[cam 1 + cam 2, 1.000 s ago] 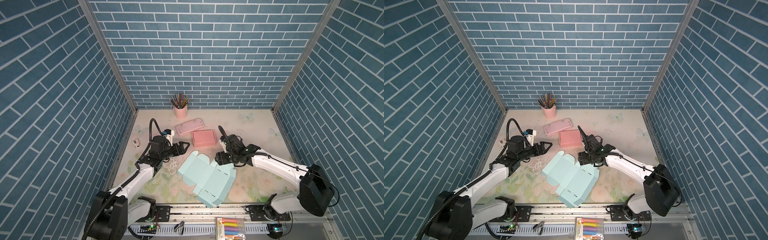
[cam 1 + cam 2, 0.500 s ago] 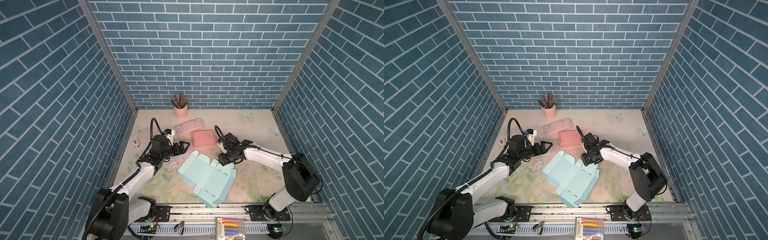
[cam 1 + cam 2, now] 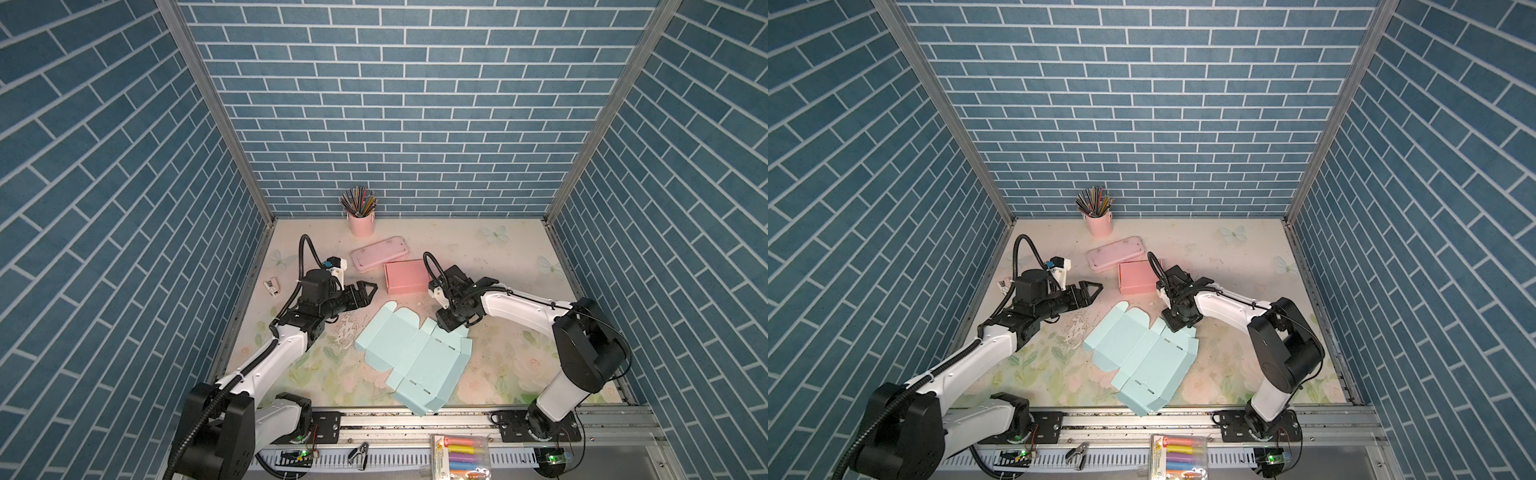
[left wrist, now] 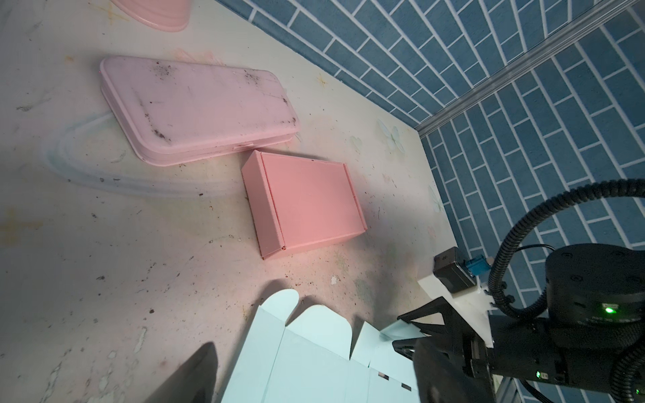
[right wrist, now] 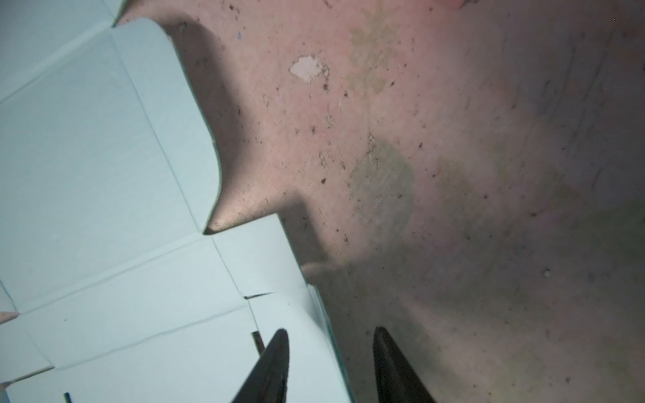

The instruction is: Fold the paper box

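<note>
1. Nearest, at the front rail: a marker pack (image 3: 459, 457) and a clip (image 3: 360, 451), off the bench (image 3: 498, 257) and no part of the job.
2. Next, the paper box (image 3: 415, 361): a pale blue blank lying open and almost flat mid-bench, near corner reaching the front rail. Barely begun, by the look of it.
3. At the blank's far right corner, the right hand (image 3: 452, 330): half spread, fingers (image 5: 275, 363) straddling the upturned side flap (image 5: 300, 314), one over the paper, one outside it. Not seen pinching yet.
4. For a clean fold: close on the flap near its crease, then swing it up about the scored line rather than pulling, to avoid sliding or buckling the light sheet.
5. A little farther, to the left: the left hand (image 3: 368, 294), spread wide, empty, hovering clear of the blank's left edge. Probably best brought down on the middle panel to pin it.
6. Beyond: a pink box (image 3: 405, 276), already folded, close behind the right wrist, so worth minding on the upswing. Then a pink case (image 3: 380, 257) and a pencil cup (image 3: 361, 220) by the back wall.
</note>
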{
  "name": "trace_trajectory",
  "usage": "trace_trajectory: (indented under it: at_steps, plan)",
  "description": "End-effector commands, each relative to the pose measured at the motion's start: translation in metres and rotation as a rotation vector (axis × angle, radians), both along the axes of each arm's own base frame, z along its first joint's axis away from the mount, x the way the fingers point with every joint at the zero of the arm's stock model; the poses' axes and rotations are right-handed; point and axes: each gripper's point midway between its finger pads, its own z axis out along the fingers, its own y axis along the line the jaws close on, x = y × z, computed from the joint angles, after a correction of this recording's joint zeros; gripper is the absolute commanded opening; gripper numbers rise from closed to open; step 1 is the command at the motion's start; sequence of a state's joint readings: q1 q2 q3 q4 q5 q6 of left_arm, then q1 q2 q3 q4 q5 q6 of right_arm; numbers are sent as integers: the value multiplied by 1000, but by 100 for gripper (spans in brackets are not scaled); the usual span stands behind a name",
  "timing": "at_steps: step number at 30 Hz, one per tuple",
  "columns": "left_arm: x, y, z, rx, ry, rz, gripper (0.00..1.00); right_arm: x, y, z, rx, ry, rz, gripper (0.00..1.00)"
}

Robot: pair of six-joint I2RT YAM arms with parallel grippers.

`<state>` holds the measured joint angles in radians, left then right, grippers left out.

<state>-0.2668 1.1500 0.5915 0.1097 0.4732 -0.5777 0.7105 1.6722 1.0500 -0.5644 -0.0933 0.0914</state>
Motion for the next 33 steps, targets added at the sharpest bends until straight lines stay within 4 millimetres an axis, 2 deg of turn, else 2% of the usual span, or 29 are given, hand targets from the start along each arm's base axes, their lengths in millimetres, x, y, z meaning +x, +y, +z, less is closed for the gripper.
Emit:
trace_trajectory:
  at_steps: [1, 9, 16, 25, 33]
  plan:
    - [1, 3, 2, 1, -11, 15, 88, -1, -3, 5, -29, -8, 67, 36]
    - [1, 7, 5, 7, -18, 35, 88, 2, -5, 6, -55, -33, 117, 23]
    - [0, 10, 3, 12, -12, 49, 88, 4, 1, 11, -38, -69, 199, 13]
    - [0, 8, 0, -4, 3, 49, 88, 16, 45, 38, 114, -170, 447, 10]
    - [-10, 13, -18, 6, 42, 63, 88, 36, 71, 32, 74, -183, 628, 7]
